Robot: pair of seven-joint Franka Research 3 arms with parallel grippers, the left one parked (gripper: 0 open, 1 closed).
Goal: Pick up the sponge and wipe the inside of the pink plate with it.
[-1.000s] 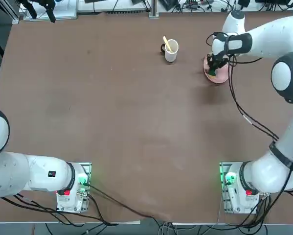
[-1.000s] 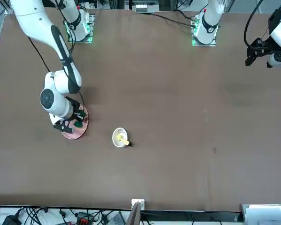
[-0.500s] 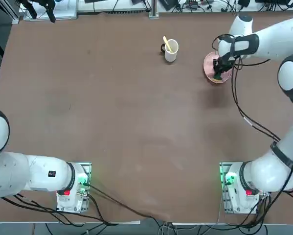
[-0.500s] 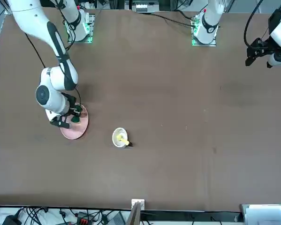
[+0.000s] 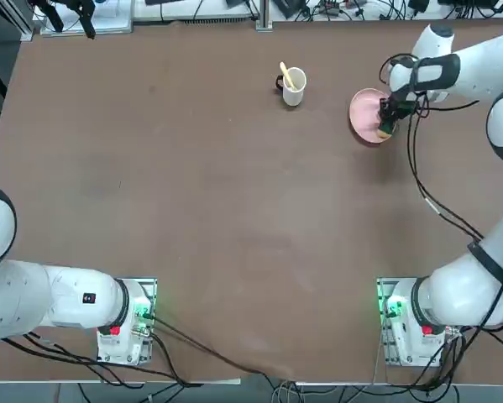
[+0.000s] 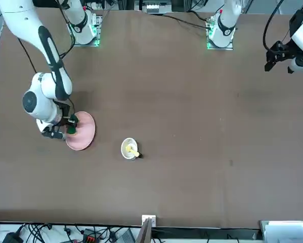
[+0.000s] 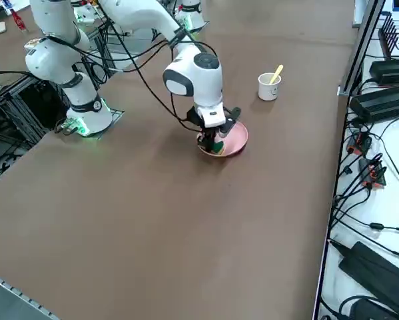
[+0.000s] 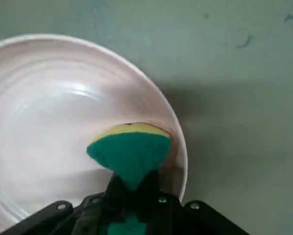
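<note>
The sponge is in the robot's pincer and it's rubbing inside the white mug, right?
Not the mug. The right pincer does grip the sponge, but the right wrist view shows it pressed inside the pink plate, near its rim. The white mug stands apart on the table.

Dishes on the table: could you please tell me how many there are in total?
2. The pink plate lies near the table's far right, with the right gripper pressing the sponge inside it. The white mug stands to its left. Nothing else shows.
</note>
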